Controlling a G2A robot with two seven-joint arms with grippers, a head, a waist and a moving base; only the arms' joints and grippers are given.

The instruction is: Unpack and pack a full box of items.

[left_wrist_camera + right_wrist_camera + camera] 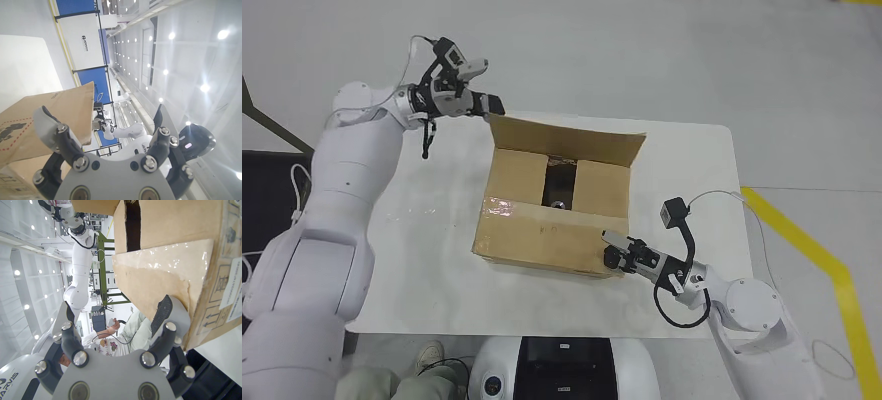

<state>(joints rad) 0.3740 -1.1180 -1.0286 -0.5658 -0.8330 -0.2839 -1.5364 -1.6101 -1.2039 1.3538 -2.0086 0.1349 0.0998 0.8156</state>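
Two grippers, fingers apart: we see the box (542, 235) flap beside the left gripper (492, 86), its corner at the right gripper (612, 250); contents indistinct.

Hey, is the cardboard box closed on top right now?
No, the top view shows the cardboard box with its far flap standing up and a dark opening in the middle.

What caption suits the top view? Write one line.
Left gripper at the raised flap of the cardboard box, right gripper at its near corner, both open, on a white table.
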